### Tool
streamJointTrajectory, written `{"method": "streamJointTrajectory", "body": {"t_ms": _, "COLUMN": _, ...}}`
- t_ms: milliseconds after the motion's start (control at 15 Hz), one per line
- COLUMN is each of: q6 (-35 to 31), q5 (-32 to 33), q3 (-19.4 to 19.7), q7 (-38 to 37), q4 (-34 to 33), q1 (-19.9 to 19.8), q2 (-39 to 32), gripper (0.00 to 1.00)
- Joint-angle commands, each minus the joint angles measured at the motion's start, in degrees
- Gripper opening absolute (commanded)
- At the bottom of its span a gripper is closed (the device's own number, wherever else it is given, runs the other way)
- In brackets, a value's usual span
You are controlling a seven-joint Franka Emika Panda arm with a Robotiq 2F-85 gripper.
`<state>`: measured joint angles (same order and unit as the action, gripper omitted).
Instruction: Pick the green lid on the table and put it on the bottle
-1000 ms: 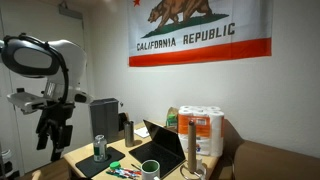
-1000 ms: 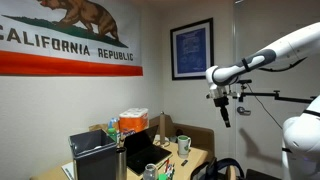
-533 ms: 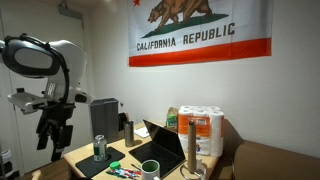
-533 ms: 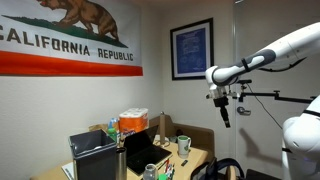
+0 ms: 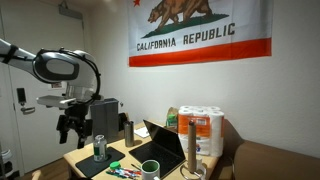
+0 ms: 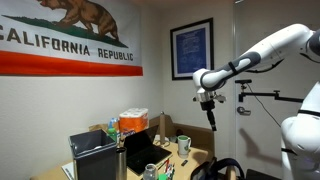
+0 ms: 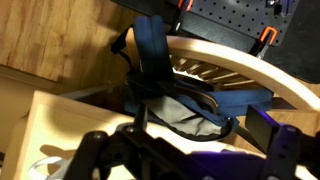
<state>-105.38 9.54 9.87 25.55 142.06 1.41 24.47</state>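
Observation:
The bottle [image 5: 100,147], short, clear-greyish with a dark band, stands upright near the table's front left corner. A small bright green thing that looks like the green lid [image 5: 113,163] lies on the table just in front of it, too small to make out well. My gripper [image 5: 72,129] hangs in the air to the left of the bottle and above it, clear of the table; it also shows in an exterior view [image 6: 210,119]. In the wrist view its fingers [image 7: 190,152] are spread apart with nothing between them. Neither lid nor bottle shows in the wrist view.
A slim dark flask [image 5: 129,131], an open laptop [image 5: 160,145], a white green-rimmed cup [image 5: 150,168], coloured markers [image 5: 125,172], paper towel rolls [image 5: 205,130] and a grey box [image 5: 104,113] crowd the table. The wrist view shows a wooden chair [image 7: 240,70] with a dark bag [image 7: 175,105].
The arm has swung toward the table, bringing the gripper closer to the bottle. The things on the table have not moved.

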Motion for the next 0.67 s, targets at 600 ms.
{"method": "streamJointTrajectory", "body": {"t_ms": 600, "q6": -21.66, "q5": 0.43, "q3": -8.62, "q7": -5.71, "q4": -9.15, "q1": 1.24, "q2": -23.61, "gripper": 1.0}}
